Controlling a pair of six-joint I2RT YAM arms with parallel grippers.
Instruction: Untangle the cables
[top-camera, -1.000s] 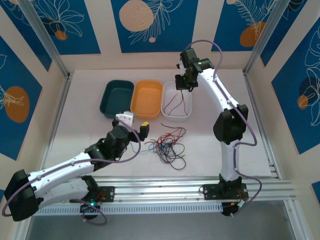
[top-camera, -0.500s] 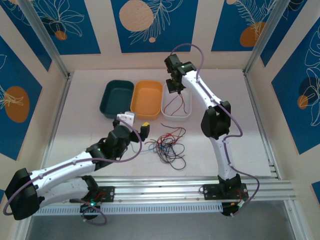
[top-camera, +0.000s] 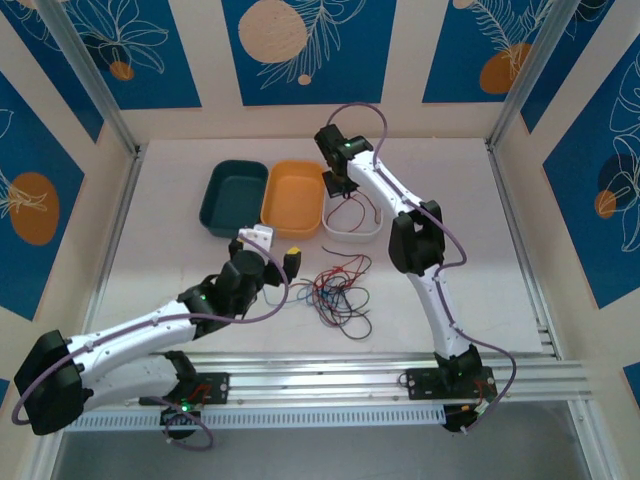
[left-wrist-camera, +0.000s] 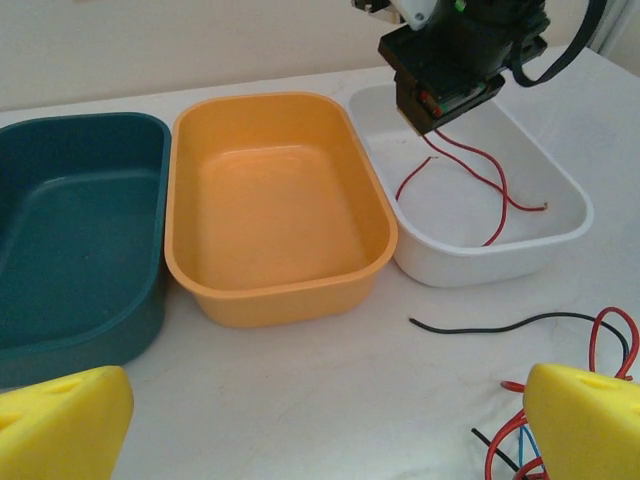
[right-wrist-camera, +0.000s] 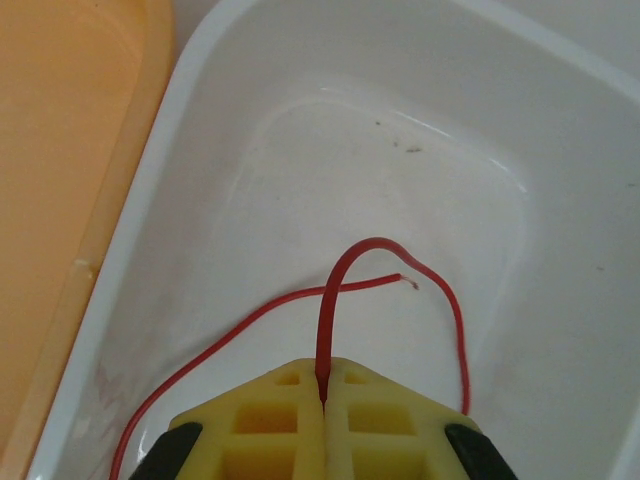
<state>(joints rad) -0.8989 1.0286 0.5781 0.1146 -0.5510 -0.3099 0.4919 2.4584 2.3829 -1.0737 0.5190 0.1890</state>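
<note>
Right gripper (right-wrist-camera: 322, 400) pinches a red cable (right-wrist-camera: 345, 265) over the far white tray (left-wrist-camera: 480, 262), likely to drop it there; left gripper (top-camera: 272, 246) spread wide beside the near tangle of cables (top-camera: 335, 290), ready to pick

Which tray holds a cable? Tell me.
The white tray, rightmost: the right hand dangles a red cable into it. The orange tray and teal tray hold none.

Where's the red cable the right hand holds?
Top view, far centre: the red cable hangs from the right hand into the white bin, right of the orange bin.
</note>
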